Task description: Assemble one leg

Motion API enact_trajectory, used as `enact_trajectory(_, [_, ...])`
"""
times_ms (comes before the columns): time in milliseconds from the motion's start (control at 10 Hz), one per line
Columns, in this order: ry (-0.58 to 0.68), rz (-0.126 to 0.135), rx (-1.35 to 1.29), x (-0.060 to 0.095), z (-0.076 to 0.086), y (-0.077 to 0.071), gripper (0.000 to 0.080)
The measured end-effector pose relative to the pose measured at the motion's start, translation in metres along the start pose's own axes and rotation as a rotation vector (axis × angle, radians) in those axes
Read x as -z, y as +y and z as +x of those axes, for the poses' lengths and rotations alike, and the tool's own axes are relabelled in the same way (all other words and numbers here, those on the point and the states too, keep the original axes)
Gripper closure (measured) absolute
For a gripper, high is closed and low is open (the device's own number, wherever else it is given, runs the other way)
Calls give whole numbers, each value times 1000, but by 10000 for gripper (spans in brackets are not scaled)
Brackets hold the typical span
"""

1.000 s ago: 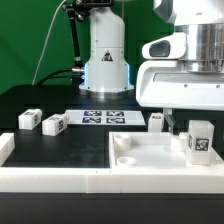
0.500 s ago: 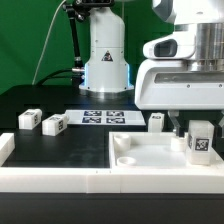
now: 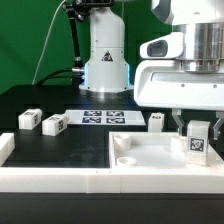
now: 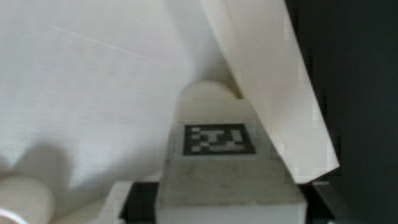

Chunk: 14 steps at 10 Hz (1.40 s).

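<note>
- The leg (image 3: 199,140) stands upright on the big white panel (image 3: 150,165), close to the panel's near corner on the exterior view's right, toward the worktop's right edge; its tag faces the camera.
- The gripper (image 3: 196,122) sits directly over the leg, one finger (image 3: 179,122) showing on each side of its top. In the wrist view the leg (image 4: 221,150) fills the gap between the fingers, so it appears clamped; firm contact is a judgement.
- Three spare legs (image 3: 29,120) (image 3: 54,124) (image 3: 156,121) lie on the black worktop (image 3: 60,140) beyond the panel, near the marker board (image 3: 100,117).
- Risk: the leg looks close to the panel's raised rim; a tilted or off-centre seating could jam it against the wall.
- Risk: a shallow grip could let the leg twist or slip under downward pressure.
</note>
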State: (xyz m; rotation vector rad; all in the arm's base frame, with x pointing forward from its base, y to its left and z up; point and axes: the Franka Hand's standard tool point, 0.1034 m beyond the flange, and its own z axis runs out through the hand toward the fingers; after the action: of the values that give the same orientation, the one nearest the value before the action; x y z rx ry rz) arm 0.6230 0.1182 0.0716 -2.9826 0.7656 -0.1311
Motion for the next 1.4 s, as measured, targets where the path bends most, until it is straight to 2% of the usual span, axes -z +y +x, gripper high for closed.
enact_trajectory(200, [-8,12,-215,0,1,2,509])
enact_trajectory(900, [-31,19,-1028,-1,-1,1,508])
enact_trajectory(1100, [-31,20,-959,-1,-2,1,508])
enact_trajectory(1200, [-31,20,-941,-1,-2,1,243])
enact_trajectory(1300, [-30,21,-905,-1,-1,0,243])
enact_trajectory(1400, [-27,22,-786,-1,-1,0,178])
